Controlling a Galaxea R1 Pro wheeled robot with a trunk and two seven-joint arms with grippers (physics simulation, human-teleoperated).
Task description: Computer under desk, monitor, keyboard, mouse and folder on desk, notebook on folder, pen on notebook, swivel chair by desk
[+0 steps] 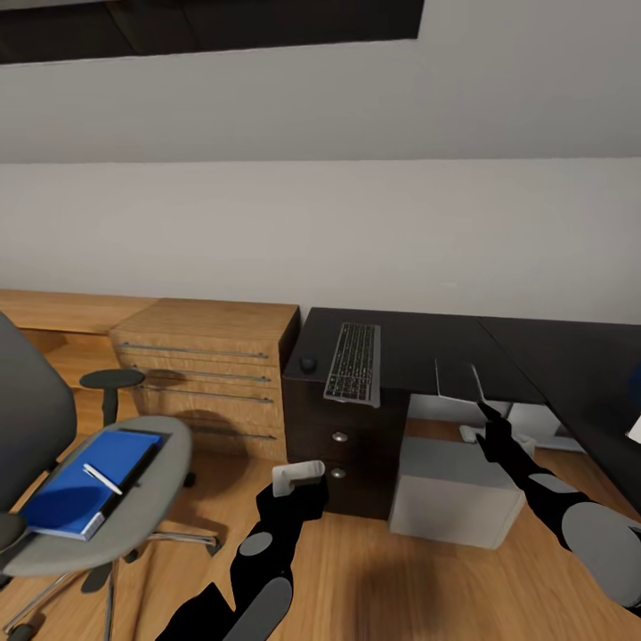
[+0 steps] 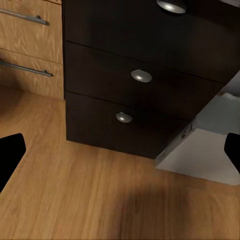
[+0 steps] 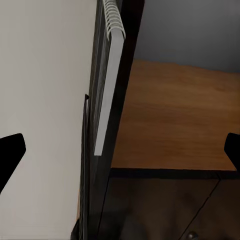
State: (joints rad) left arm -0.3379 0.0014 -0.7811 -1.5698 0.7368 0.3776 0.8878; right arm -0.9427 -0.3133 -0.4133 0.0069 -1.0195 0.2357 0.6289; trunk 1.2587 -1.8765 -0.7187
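Risking a shove off the desk point(image 1: 418, 343): keyboard point(image 1: 354, 362) overhangs the front edge, right gripper point(image 1: 481, 402) close beside the notebook, both grippers spread, empty.

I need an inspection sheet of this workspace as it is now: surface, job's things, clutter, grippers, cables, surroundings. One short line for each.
Surface: black desk beside an oak dresser; oak floor.
Job's things: keyboard lies at the desk's front edge, slightly overhanging, with the mouse to its left; computer stands on the floor under the desk; blue folder lies on the chair seat with the pen on top.
Clutter: nothing seen.
Grippers: left gripper hangs open in front of the desk drawers; right gripper is raised at the desk edge, jaws open.
Cables: nothing seen.
Surroundings: pale sloped wall.
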